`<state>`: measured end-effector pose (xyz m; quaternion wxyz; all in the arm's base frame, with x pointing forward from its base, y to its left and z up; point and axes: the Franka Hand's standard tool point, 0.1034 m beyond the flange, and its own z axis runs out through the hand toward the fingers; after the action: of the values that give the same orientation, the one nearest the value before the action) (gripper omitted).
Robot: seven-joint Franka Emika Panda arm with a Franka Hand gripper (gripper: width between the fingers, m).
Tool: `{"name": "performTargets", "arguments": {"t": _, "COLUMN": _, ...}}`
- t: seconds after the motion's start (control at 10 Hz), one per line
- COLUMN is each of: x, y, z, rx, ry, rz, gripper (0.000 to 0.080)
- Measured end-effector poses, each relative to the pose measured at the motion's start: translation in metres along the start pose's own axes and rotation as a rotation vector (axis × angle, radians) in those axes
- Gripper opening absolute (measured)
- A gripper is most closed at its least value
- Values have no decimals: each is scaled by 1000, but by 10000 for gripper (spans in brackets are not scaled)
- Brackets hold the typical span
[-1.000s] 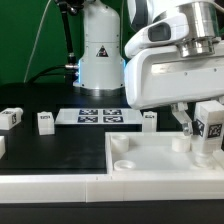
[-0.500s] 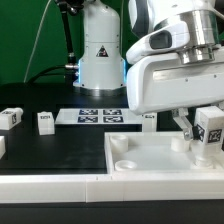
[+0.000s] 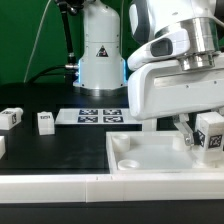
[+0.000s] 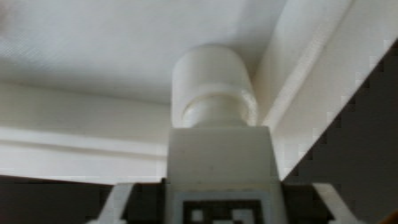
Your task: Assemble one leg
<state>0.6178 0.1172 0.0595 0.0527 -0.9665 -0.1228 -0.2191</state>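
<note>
My gripper (image 3: 205, 142) is shut on the leg (image 3: 212, 133), a small white block with a black-and-white tag facing the camera. It holds the leg slightly tilted over the near right corner of the white tray (image 3: 150, 160), at the exterior view's right. In the wrist view the leg (image 4: 222, 150) fills the middle between my gripper's (image 4: 226, 206) two fingers (image 4: 121, 200), and its round peg end (image 4: 217, 85) points at the tray's inner corner (image 4: 294, 60). I cannot tell whether the peg touches the tray.
Three more small white legs (image 3: 12, 118) (image 3: 45, 121) stand on the black table at the exterior view's left. The marker board (image 3: 98, 116) lies behind the tray. The arm's white base (image 3: 100, 50) stands at the back. A round socket (image 3: 127, 160) shows in the tray's near left corner.
My gripper has lowered the leg a little and tilted it slightly. The tray and the loose legs have not moved.
</note>
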Motion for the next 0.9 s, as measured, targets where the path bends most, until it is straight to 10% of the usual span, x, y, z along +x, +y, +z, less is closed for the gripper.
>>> {"name": "performTargets", "arguments": {"t": 0.6, "x": -2, "y": 0, "z": 1, "rx": -4, "ry": 21, "rz": 2, "gripper": 356}}
{"name": "performTargets", "arguments": {"t": 0.9, "x": -2, "y": 0, "z": 1, "rx": -4, "ry": 21, "rz": 2, "gripper": 643}}
